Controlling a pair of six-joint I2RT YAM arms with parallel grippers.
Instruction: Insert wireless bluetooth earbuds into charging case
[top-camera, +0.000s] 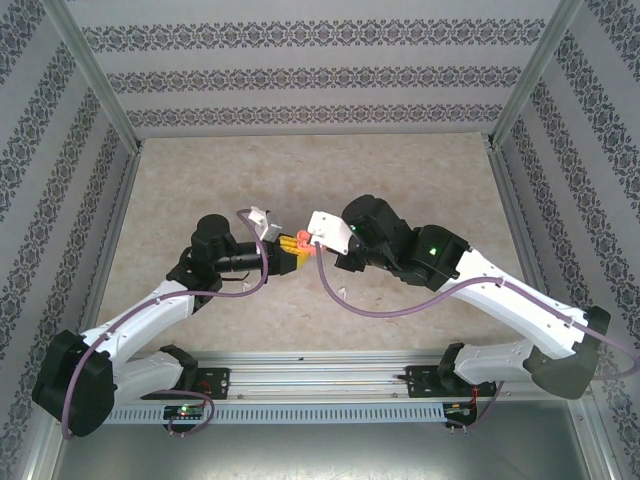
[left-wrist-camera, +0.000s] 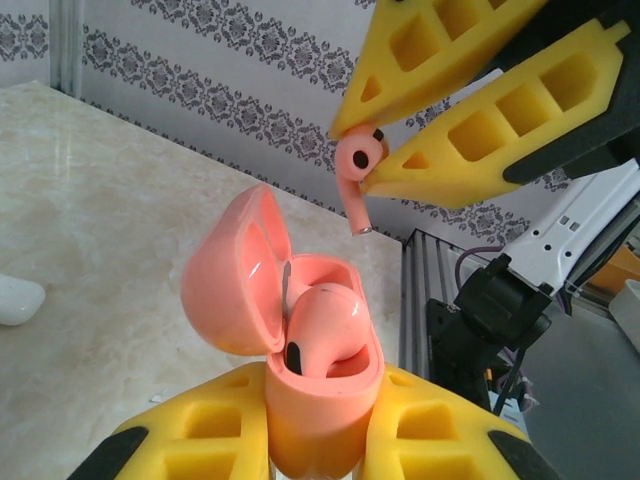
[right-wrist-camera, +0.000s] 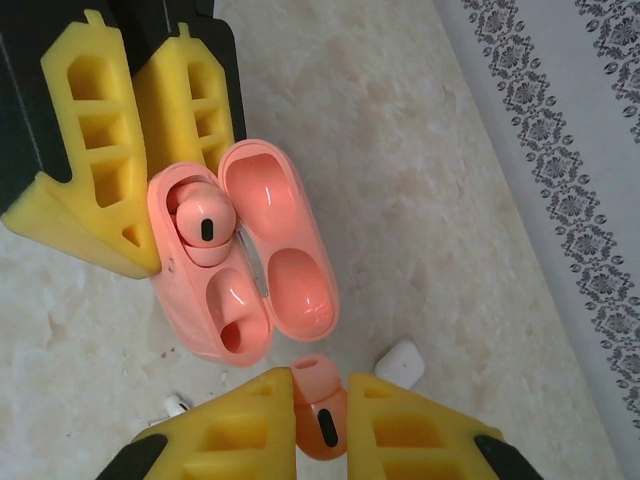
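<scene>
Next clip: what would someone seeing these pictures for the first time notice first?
An open salmon-pink case stands out, gripped in the left end effector mid-table. Close above it the right end effector pinches a pink earbud, stem pointing at the case. A second pink earbud already sits in one socket; the other socket is empty.

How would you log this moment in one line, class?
left gripper: shut on pink case, lid open | right gripper: shut on pink earbud near case | second pink earbud: seated | one slot: empty
</scene>
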